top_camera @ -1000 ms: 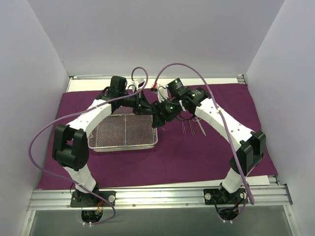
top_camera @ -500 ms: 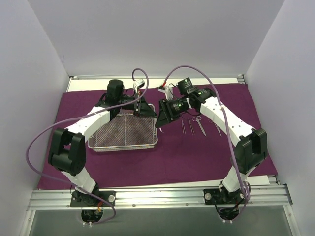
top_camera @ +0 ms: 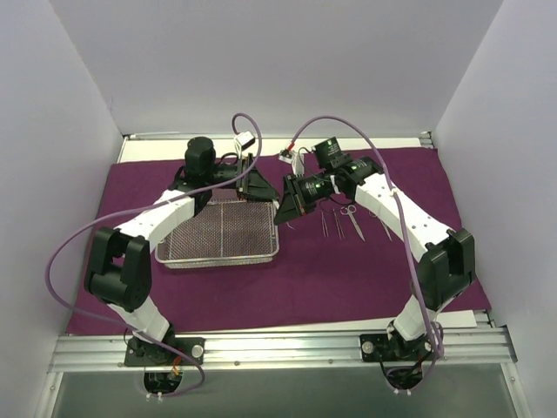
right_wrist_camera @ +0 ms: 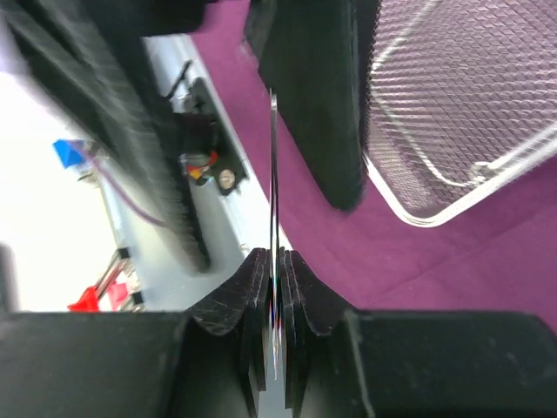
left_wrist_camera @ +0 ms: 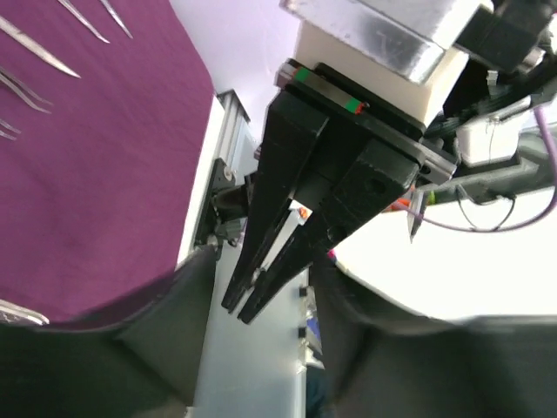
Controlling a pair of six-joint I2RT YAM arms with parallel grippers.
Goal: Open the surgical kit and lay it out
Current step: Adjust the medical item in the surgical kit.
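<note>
Being pinched edge-on by the clenched right gripper (right_wrist_camera: 276, 259), left gripper (top_camera: 259, 190) released, the steel instrument (right_wrist_camera: 273, 174) could be lost through slippage over the tray (top_camera: 218, 259)'s far right corner.

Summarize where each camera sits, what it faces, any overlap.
Top external: above, behind bases, looking down on purple cloth, mesh tray, both arms.
Left wrist: faces right gripper; left gripper's fingers blurred at bottom.
Right wrist: faces mesh tray corner; right gripper shut on thin steel instrument.
Shared: each wrist view shows the other gripper and the cloth.
</note>
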